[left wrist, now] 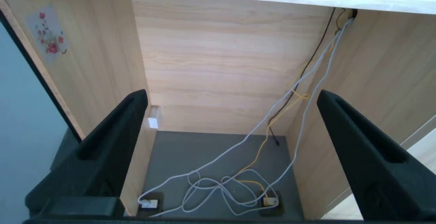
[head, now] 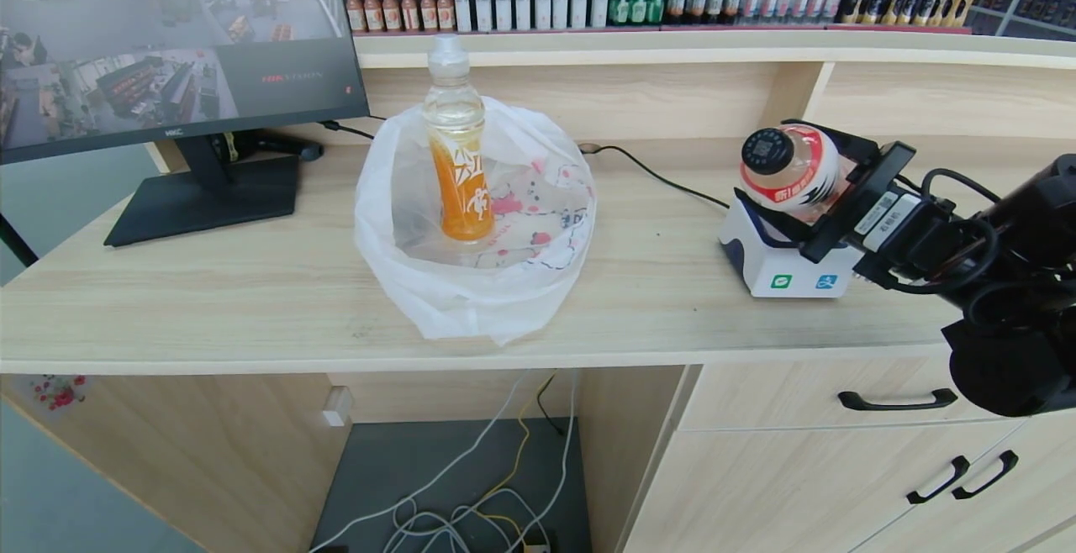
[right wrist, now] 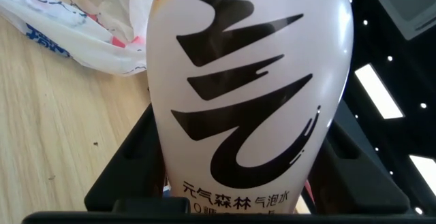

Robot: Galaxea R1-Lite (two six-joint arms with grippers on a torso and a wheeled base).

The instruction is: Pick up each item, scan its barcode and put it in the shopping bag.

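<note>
White bottle (right wrist: pixel 248 94) label: one large black brush-stroke character with a row of small black characters under it, and a red band with white characters near the neck — its cap (head: pixel 767 150) carries a square QR-type code. Orange drink bottle (head: pixel 458 166): white brush characters run down the orange label; shopping bag (head: pixel 551 225): red and blue print, too crumpled to read. Scanner (head: pixel 777 263) front: one green and one blue square icon — monitor (head: pixel 168 40): small logo on the lower bezel, red lettering on a dark screen pane.

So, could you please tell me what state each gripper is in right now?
Left gripper: open, holding nothing.
Right gripper: shut on the bottle.
</note>
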